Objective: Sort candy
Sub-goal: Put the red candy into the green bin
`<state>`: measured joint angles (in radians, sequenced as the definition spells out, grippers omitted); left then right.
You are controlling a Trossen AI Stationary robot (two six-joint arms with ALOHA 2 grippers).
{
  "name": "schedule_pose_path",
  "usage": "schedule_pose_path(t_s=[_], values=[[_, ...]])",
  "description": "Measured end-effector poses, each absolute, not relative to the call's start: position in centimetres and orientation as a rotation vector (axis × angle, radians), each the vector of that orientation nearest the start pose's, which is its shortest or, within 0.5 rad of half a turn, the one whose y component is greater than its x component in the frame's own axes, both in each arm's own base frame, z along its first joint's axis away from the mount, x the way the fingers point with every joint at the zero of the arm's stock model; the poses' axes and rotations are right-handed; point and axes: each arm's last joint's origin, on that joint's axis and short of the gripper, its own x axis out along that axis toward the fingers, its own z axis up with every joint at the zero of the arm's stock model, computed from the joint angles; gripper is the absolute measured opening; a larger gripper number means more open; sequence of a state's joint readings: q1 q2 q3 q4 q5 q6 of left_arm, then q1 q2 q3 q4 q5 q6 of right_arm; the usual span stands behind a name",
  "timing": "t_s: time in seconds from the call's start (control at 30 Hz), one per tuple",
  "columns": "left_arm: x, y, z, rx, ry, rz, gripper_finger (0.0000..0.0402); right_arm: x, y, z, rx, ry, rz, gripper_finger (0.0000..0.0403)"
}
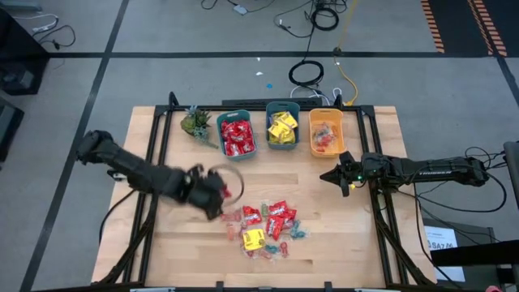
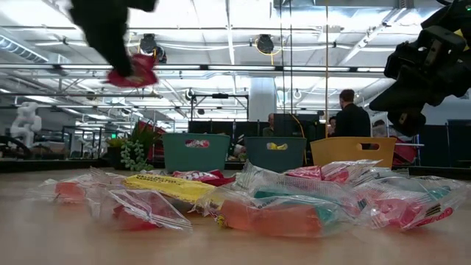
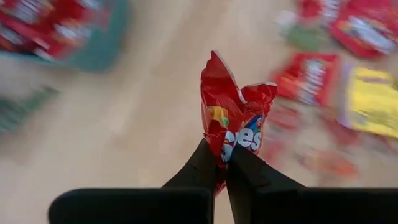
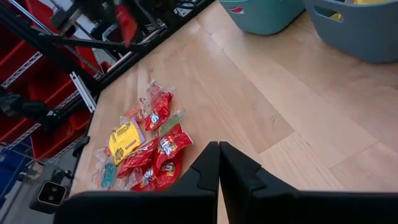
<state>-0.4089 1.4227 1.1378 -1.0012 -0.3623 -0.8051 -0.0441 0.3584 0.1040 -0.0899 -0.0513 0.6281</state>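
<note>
The left hand [image 3: 224, 163] is clamped on a red Skittles packet [image 3: 233, 115], its two dark fingers pinching the lower edge so the crumpled packet stands up between them. In the high view this hand [image 1: 217, 195] sits left of centre, above the wooden bench [image 1: 162, 251] and just left of the candy pile [image 1: 266, 229]. In the low view the packet [image 2: 134, 73] hangs in the upper left of the frame, well clear of the bench.

The pile is a loose scatter of red packets, a yellow packet [image 1: 253, 239] and small twist-wrapped pieces (teal and pink among them), lying low and centre in the high view.

Along the upper part of the bench stand three bins: a teal bin [image 1: 236, 134] of red packets, a second teal bin [image 1: 282, 126] of yellow packets, and an orange bin [image 1: 326, 132] of small pieces. A small green plant [image 1: 195, 122] stands left of them.

The right hand [image 1: 332, 176] waits at right of centre, fingers pressed together and holding nothing.
</note>
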Motion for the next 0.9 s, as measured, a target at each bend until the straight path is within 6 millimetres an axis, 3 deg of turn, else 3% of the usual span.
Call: schedule_pose_path(t_s=[0.3,0.5,0.67,0.9], values=[[27.2,3.1,27.1,-0.103,1.052,0.457,0.0022,11.6,-0.4,16.0,0.627,0.333,-0.098,0.0002],[27.6,10.5,27.5,-0.120,0.903,0.400,0.0022,11.6,-0.4,16.0,0.627,0.330,-0.097,0.0002],[27.5,13.0,27.4,-0.163,0.842,0.470,0.0041,11.6,-0.4,16.0,0.627,0.331,-0.097,0.0002],[27.1,14.0,26.9,-0.148,0.890,0.471,0.0092,11.6,-0.4,16.0,0.627,0.331,-0.099,0.0002]])
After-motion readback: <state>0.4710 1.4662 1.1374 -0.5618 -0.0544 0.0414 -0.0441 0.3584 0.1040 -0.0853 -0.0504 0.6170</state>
